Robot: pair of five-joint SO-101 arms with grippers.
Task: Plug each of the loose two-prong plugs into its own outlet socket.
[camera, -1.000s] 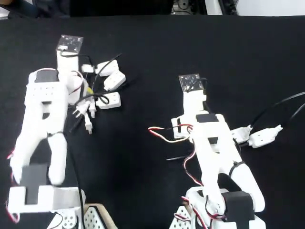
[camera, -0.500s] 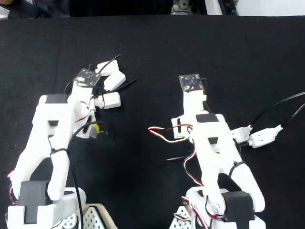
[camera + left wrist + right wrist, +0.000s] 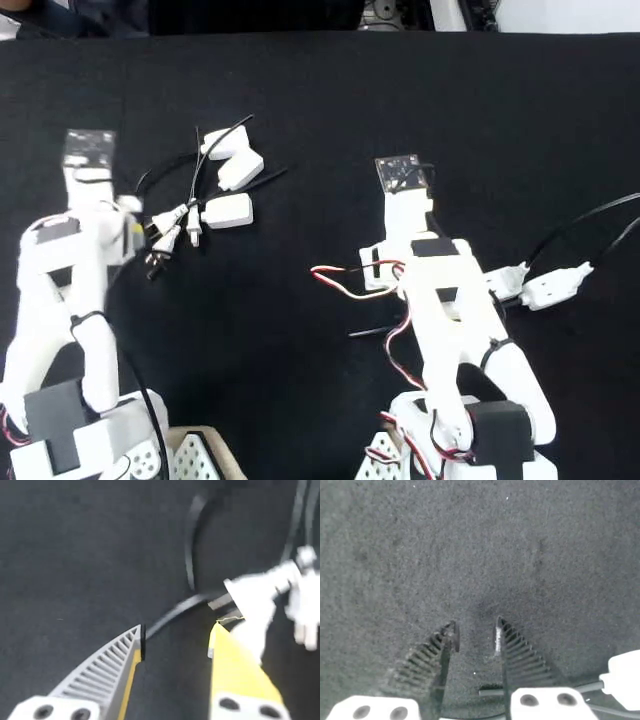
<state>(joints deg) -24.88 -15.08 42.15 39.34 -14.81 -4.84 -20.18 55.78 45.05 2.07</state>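
Three white outlet sockets (image 3: 229, 210) lie fanned at the back left, their black cables tangled together. Three loose white two-prong plugs (image 3: 178, 222) rest just left of them. My left gripper (image 3: 138, 240) sits at the plugs' left side. In the left wrist view, the left gripper (image 3: 175, 630) is open, with a black cable (image 3: 172, 614) running across the gap and a white plug (image 3: 252, 600) touching the yellow fingertip (image 3: 220, 630). My right gripper (image 3: 475, 627) stands open a narrow way over bare cloth, nothing between its fingers.
The table is covered in black cloth (image 3: 330, 100). Another white socket with a plug in it (image 3: 553, 285) lies at the right edge on black cables. A white block (image 3: 624, 671) and a cable lie beside the right gripper. Red and yellow wires (image 3: 340, 280) loop off the right arm.
The left arm swung right over the plug cluster, then back to the left. The loose plugs have shifted up and left with their cables. The right arm has not moved.
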